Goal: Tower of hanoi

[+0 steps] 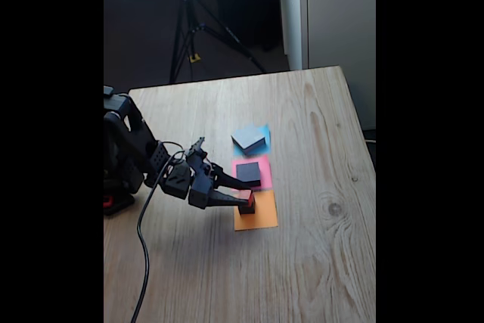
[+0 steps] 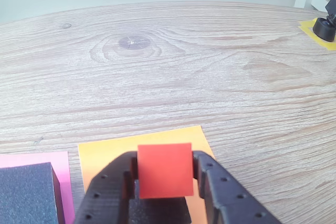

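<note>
Gripper (image 2: 164, 182): fingers closed on the red cube (image 2: 164, 170), one on each side, seen in the wrist view.
Red cube: over the orange paper (image 1: 257, 215), atop a small dark block (image 1: 246, 206) in the fixed view.
Black block (image 1: 248, 173): on the pink paper (image 1: 262, 166), just behind the orange paper.
Grey block (image 1: 248, 138): on the blue paper (image 1: 262, 132), farthest behind the orange paper.
Table (image 1: 318, 149): pale wood, knot right of the orange paper.

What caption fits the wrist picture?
Gripper clamps the red cube over the orange paper square.
</note>
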Controlling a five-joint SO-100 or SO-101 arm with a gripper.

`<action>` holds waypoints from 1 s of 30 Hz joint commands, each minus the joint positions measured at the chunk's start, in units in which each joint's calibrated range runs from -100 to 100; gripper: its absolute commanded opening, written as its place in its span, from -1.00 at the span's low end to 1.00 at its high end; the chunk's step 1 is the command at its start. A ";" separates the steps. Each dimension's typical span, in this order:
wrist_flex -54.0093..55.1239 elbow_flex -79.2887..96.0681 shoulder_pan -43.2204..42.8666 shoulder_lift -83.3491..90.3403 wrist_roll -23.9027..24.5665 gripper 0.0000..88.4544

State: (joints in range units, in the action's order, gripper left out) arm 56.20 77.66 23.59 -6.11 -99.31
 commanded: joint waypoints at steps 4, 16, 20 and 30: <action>1.79 -1.39 -0.48 -0.02 -0.69 -0.75; 2.68 -1.03 -0.82 -0.02 -0.69 -0.74; 3.08 -0.93 -0.99 -0.02 -0.69 -0.73; 2.44 0.61 -1.40 3.46 -0.69 -0.58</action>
State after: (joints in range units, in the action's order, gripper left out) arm 57.97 77.92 23.28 -6.37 -99.31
